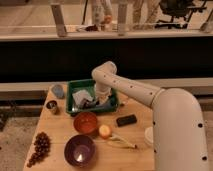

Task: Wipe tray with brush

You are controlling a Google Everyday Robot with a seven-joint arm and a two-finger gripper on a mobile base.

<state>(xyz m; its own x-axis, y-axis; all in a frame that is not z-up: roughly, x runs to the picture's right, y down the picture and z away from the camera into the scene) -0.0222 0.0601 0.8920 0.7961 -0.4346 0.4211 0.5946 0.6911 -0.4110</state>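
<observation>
The green tray (75,86) sits at the back of the wooden table, left of centre. My white arm reaches over it from the right and bends down into it. My gripper (98,101) is low inside the tray, near its right side. A grey-white object (81,98) lies in the tray just left of the gripper, and a dark thing sits under the gripper; I cannot make out whether that is the brush.
An orange bowl (85,122) stands in front of the tray and a purple bowl (79,150) nearer still. A yellow fruit (104,131), a black block (126,120), dark grapes (39,146), a small cup (51,106) and a grey object (58,91) lie around.
</observation>
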